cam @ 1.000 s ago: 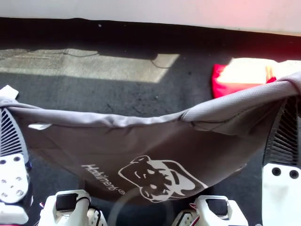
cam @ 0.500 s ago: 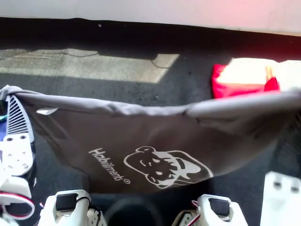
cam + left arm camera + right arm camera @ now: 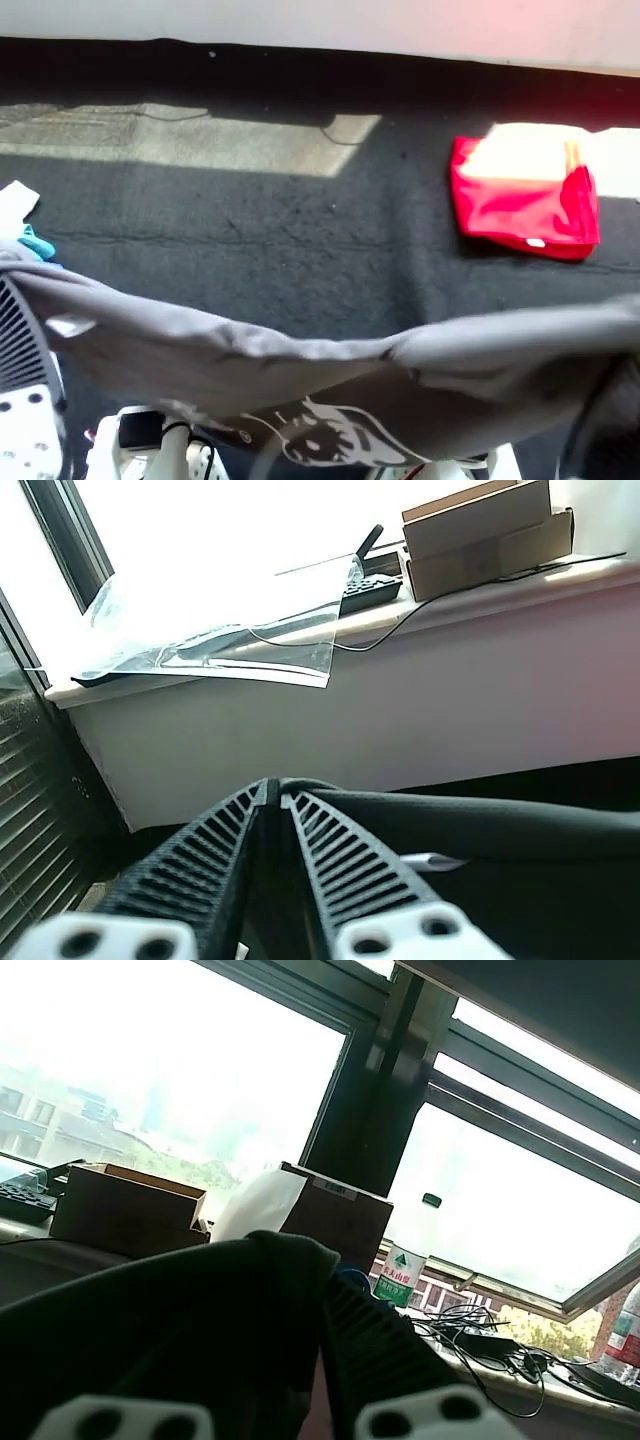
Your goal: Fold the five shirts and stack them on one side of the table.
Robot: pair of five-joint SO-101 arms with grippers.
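Note:
A grey shirt (image 3: pixel 330 375) with a white bear print hangs stretched in the air across the near side of the table, held by both top corners. My left gripper (image 3: pixel 10 285) holds the left corner; in the left wrist view its ribbed fingers (image 3: pixel 240 840) meet, shut on the grey cloth (image 3: pixel 480 845). My right gripper (image 3: pixel 325 1275) is shut on the other corner, and the cloth (image 3: pixel 170 1340) drapes over one finger. A folded red shirt (image 3: pixel 522 200) lies on the dark table mat (image 3: pixel 280 230) at the far right.
A white and turquoise cloth (image 3: pixel 22 225) lies at the left edge of the mat. The arms' white bases (image 3: pixel 150 435) stand at the near edge under the hanging shirt. Sunlight falls in a band across the far side of the mat.
Both grippers have pulled the grey shirt toward the near edge and lower in the view. The red shirt, half covered before, now shows whole.

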